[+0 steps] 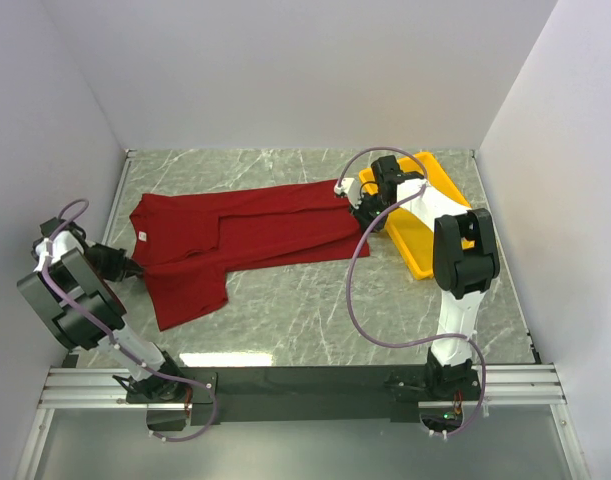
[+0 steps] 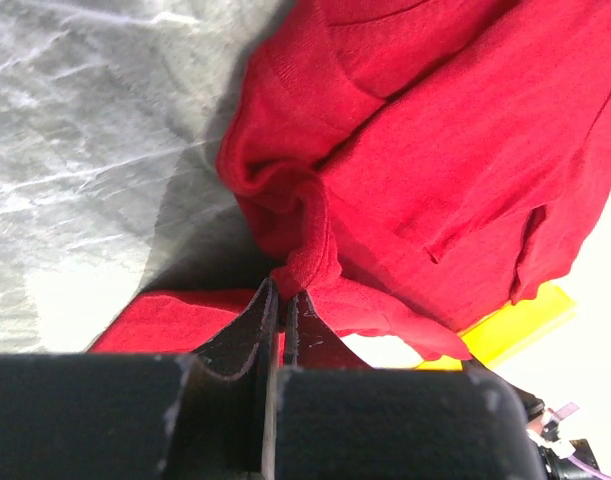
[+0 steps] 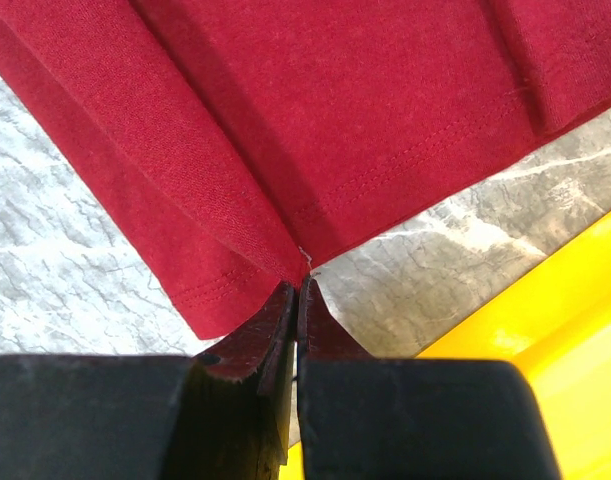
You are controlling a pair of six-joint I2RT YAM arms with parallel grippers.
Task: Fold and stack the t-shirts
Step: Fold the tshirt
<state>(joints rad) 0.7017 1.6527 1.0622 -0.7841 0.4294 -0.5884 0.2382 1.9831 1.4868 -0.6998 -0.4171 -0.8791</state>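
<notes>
1 dark red t-shirt (image 1: pixel 235 232) lies stretched lengthwise across the grey marbled table (image 1: pixel 315 310), collar end to the left and hem to the right, ending just beside a yellow tray (image 1: pixel 410 245). The body looks doubled over along its length, and 1 sleeve sticks out toward the near edge.

The left gripper (image 2: pixel 282 300) has its jaws pressed together on a bunched wad of cloth at the collar end. The right gripper (image 3: pixel 298 290) is likewise closed, with a folded corner of the stitched hem pinched at its very tips.

The step in hand seems to be the 2nd fold, with both arms holding the shirt taut. Next, both ends probably need to be laid flat and let go, and the loose sleeve tucked in before a crosswise fold. The cloth is thin and limp, so it may drag or crease.

No cloth is visible in the tray, though the right arm hides part of it.
</notes>
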